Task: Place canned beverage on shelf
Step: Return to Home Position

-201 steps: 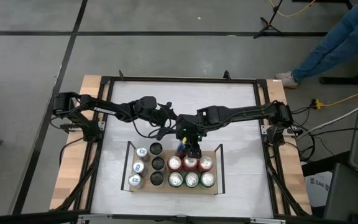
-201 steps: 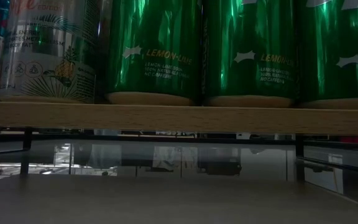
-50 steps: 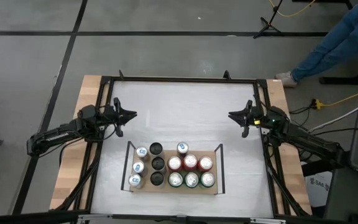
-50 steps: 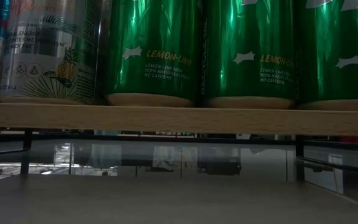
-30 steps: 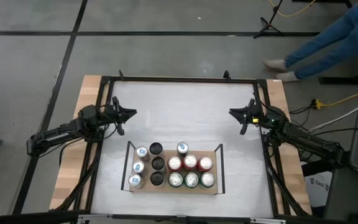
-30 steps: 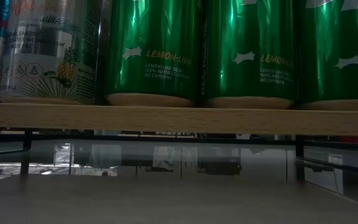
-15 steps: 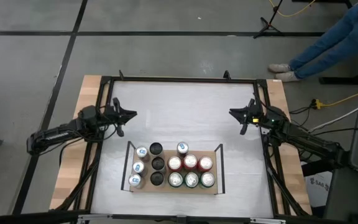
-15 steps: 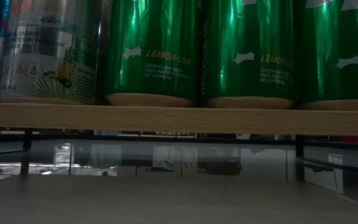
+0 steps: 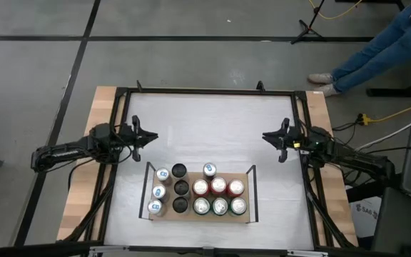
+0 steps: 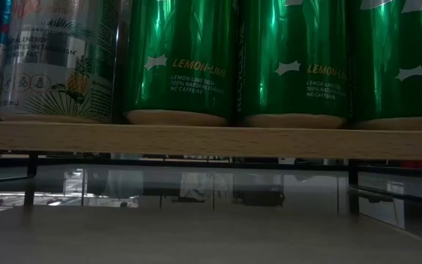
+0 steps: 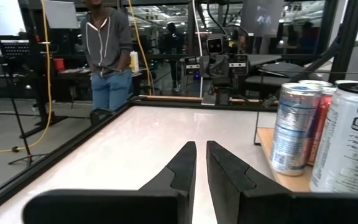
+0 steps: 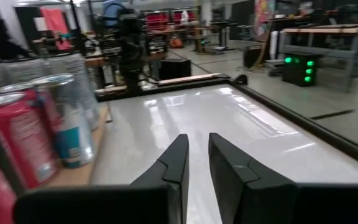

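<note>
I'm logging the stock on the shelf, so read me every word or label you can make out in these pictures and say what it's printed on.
"LEMON-LIME": on the green cans at the front of the shelf, low view.
"100% NATURAL FLAVORS", "NO CAFFEINE": small print under it, only just legible.
"CEL...": cut off, on the white can, left wrist view.
Print on the pineapple can: too small to read.
Blue-and-silver can and red cans: blurred.

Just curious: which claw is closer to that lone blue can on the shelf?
Right. The right claw sits nearer the blue can; the left claw waits slightly farther off, across the table.
</note>
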`<act>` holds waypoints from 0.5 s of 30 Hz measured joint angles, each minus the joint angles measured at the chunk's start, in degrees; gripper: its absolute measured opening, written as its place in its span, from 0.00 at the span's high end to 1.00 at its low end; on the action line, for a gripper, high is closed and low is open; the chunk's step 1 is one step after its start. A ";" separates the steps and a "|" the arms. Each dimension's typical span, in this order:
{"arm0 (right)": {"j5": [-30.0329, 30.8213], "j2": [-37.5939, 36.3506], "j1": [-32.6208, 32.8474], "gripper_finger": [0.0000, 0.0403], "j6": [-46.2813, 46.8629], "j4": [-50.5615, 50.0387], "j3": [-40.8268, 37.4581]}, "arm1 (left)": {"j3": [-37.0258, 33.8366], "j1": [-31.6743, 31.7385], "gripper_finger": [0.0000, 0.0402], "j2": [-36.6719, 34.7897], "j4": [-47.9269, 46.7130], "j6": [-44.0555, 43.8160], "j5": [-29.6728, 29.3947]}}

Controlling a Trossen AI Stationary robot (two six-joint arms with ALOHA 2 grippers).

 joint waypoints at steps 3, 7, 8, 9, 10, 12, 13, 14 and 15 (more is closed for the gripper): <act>0.00 0.00 1.46 0.87 0.00 0.04 0.00 | 0.00 -0.47 0.92 0.00 0.00 0.00 0.02; 0.02 0.00 2.33 0.87 0.02 0.02 0.00 | 0.00 -0.58 0.92 -0.02 0.02 0.00 0.00; 0.00 0.00 2.37 0.87 0.01 0.02 0.00 | 0.00 -0.58 0.92 -0.02 0.00 0.00 0.02; -0.02 0.00 2.38 0.87 0.02 0.02 0.00 | 0.00 -0.58 0.92 -0.02 0.01 0.00 0.00; -0.02 -0.03 2.38 0.87 0.02 0.02 0.00 | 0.00 -0.58 0.92 -0.02 0.00 0.00 0.00; -0.02 -0.04 2.35 0.87 0.02 0.02 0.00 | 0.00 -0.58 0.92 -0.02 0.02 0.00 0.00; -0.04 -0.04 2.35 0.87 0.02 0.02 0.00 | 0.00 -0.58 0.92 -0.02 0.02 0.00 0.00; -0.04 -0.04 2.35 0.87 0.02 0.02 0.00 | 0.00 -0.58 0.92 -0.02 0.02 0.00 0.00; -0.04 -0.04 2.35 0.87 0.02 0.02 0.00 | 0.00 -0.58 0.92 -0.02 0.02 0.00 0.01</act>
